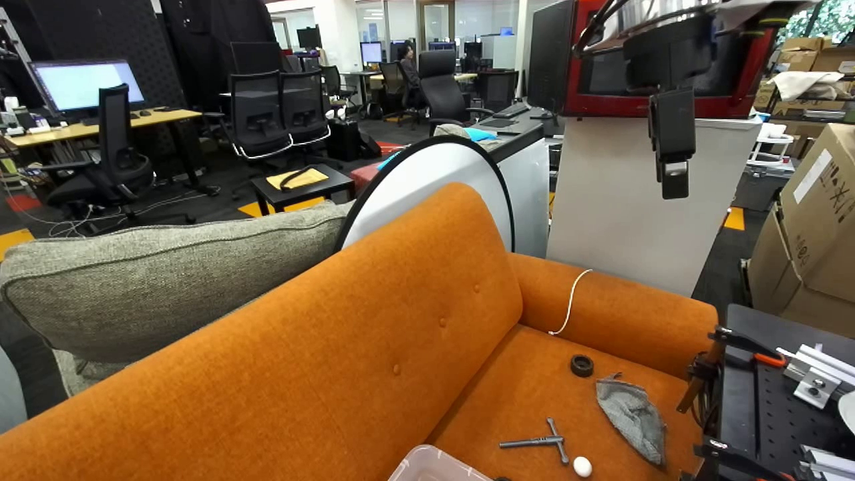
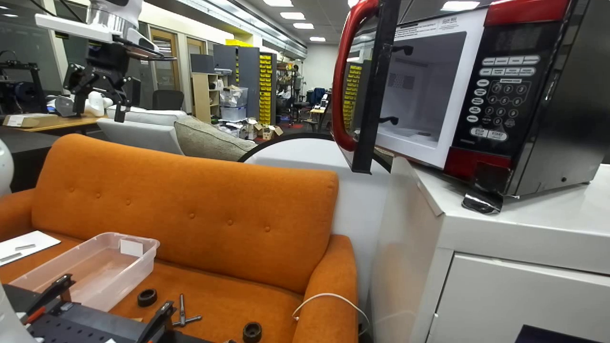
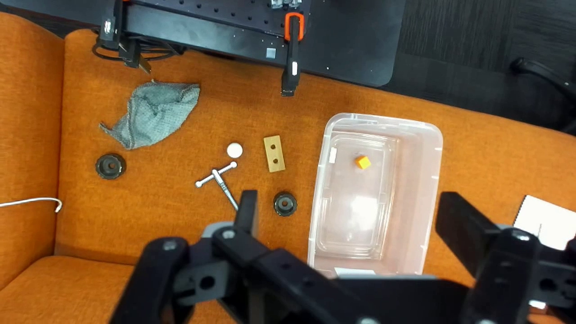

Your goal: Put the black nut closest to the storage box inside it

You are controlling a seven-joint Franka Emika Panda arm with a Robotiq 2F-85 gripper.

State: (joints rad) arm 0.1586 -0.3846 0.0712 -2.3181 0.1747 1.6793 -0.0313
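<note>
The black nut closest to the box (image 3: 285, 204) lies on the orange sofa seat, just left of the storage box in the wrist view. It also shows in an exterior view (image 2: 147, 298). A second black nut (image 3: 110, 166) lies farther away, near the sofa arm. The storage box, a clear pale plastic bin (image 3: 318, 180), sits open on the seat. It shows in both exterior views (image 2: 136, 281) (image 1: 427, 457), in one of them only as a corner. My gripper (image 3: 349, 199) is open and empty, high above the sofa, also in both exterior views (image 2: 100, 112) (image 1: 673, 184).
The bin holds a small orange cube (image 3: 362, 162). A brass plate (image 3: 274, 154), T-shaped tool (image 3: 220, 178), white round piece (image 3: 234, 150) and grey cloth (image 3: 155, 112) lie on the seat. A black table (image 3: 252, 42) with clamps borders it. A microwave (image 2: 514, 95) stands open-doored.
</note>
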